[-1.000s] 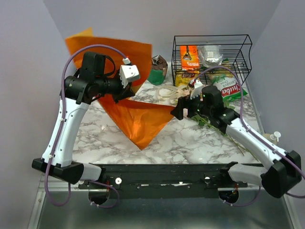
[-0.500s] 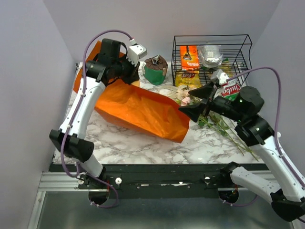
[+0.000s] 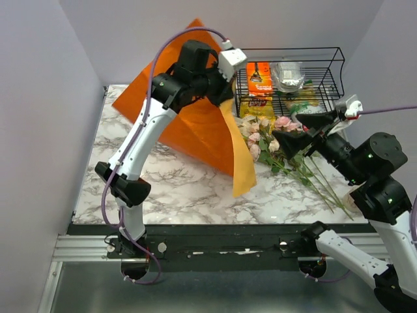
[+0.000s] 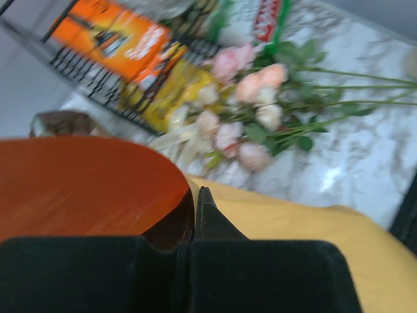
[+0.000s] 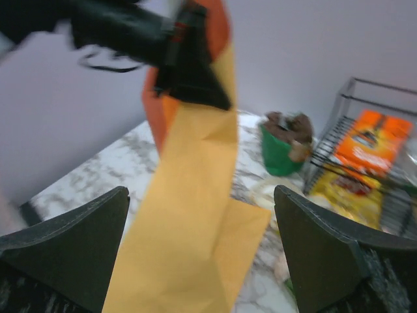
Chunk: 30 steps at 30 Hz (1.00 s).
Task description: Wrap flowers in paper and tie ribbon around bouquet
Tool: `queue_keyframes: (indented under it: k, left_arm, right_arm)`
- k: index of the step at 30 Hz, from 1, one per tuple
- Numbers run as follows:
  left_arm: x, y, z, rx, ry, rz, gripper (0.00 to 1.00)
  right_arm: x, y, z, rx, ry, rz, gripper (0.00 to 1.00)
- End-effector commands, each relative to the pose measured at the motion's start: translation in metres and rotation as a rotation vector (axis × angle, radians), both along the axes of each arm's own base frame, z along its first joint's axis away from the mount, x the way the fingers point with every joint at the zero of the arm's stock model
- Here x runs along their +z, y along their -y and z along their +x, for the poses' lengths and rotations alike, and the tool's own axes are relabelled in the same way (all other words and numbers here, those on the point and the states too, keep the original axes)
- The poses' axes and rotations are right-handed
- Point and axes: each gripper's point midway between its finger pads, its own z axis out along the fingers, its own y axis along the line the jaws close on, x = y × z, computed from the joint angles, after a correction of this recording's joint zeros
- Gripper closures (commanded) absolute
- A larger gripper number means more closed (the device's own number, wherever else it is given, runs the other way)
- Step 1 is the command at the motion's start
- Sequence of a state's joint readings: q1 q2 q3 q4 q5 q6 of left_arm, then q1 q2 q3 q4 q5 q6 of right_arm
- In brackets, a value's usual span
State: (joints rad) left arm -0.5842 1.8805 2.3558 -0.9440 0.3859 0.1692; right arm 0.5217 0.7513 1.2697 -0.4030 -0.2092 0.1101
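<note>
Left hand (image 3: 221, 96) clamped tight on the paper (image 3: 189, 127), holding it high at upper centre of frame; right hand (image 3: 303, 130) gapes wide just right of the flowers (image 3: 264, 134) on the worktop (image 3: 163, 186).

A table (image 3: 189, 189) with a white top veined in grey marble fills a narrow booth. Three plain walls close it in, all a pale grey-lilac: the back wall (image 3: 280, 23), the left wall (image 3: 39, 130) and the right wall (image 3: 391, 72). Along the table's near edge runs a black rail (image 3: 228, 229), with a silver metal frame (image 3: 81, 246) just below it at the left. Beneath that lies a dull grey floor (image 3: 215, 293). The light is soft and even, and shadows on the marble are faint.
</note>
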Motion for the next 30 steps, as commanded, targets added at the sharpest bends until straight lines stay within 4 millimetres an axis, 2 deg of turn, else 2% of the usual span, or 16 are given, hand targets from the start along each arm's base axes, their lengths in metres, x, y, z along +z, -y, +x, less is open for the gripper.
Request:
queue_keyframes:
  k: [1, 3, 5, 6, 7, 8, 9, 11, 14, 15, 16, 18, 19, 22, 26, 30]
  left_arm:
    - [0.069, 0.033, -0.103, -0.306, -0.051, -0.214, 1.0]
    - [0.088, 0.024, -0.132, -0.374, -0.059, -0.257, 1.0]
    - [0.076, 0.011, -0.141, -0.383, -0.069, -0.219, 1.0]
    - [0.082, -0.005, -0.151, -0.383, -0.05, -0.224, 1.0]
    - [0.057, -0.013, -0.149, -0.367, -0.126, -0.2, 1.0]
    - [0.05, -0.023, -0.155, -0.381, -0.189, -0.22, 1.0]
    - [0.047, -0.05, -0.142, -0.309, -0.211, -0.239, 1.0]
    - [0.009, -0.075, -0.135, -0.221, -0.354, -0.213, 1.0]
    - [-0.037, -0.137, -0.104, -0.017, -0.375, -0.109, 1.0]
    - [-0.049, -0.155, -0.096, 0.03, -0.351, -0.069, 1.0]
    - [-0.073, -0.178, -0.088, 0.105, -0.387, -0.037, 1.0]
    - [-0.099, -0.196, -0.078, 0.151, -0.376, 0.036, 1.0]
    - [-0.125, -0.21, -0.075, 0.184, -0.388, 0.105, 1.0]
    - [-0.16, -0.244, -0.056, 0.257, -0.373, 0.19, 1.0]
    - [-0.189, -0.288, -0.033, 0.341, -0.36, 0.325, 1.0]
    - [-0.219, -0.322, -0.019, 0.372, -0.429, 0.447, 1.0]
  right_arm:
    - [-0.016, 0.077, 0.031, -0.48, -0.121, 0.051, 0.0]
    - [-0.011, 0.079, 0.029, -0.486, -0.117, 0.057, 0.0]
    - [-0.02, 0.076, 0.033, -0.48, -0.149, 0.022, 0.0]
    - [-0.026, 0.074, 0.035, -0.481, -0.168, 0.004, 0.0]
    - [-0.037, 0.072, 0.037, -0.475, -0.196, -0.021, 0.0]
    - [-0.052, 0.066, 0.043, -0.468, -0.229, -0.048, 0.0]
    - [-0.061, 0.061, 0.046, -0.451, -0.248, -0.065, 0.0]
    - [-0.08, 0.043, 0.054, -0.383, -0.284, -0.107, 0.0]
    - [-0.115, 0.012, 0.061, -0.254, -0.358, -0.151, 0.0]
    - [-0.14, 0.003, 0.068, -0.23, -0.419, -0.183, 0.0]
    - [-0.149, -0.015, 0.066, -0.143, -0.445, -0.178, 0.0]
    - [-0.181, -0.029, 0.074, -0.102, -0.527, -0.201, 0.0]
    - [-0.195, -0.035, 0.076, -0.085, -0.555, -0.207, 0.0]
    - [-0.234, -0.042, 0.085, -0.078, -0.621, -0.24, 0.0]
    - [-0.28, -0.042, 0.091, -0.099, -0.694, -0.306, 0.0]
    - [-0.314, -0.039, 0.09, -0.114, -0.767, -0.361, 0.0]
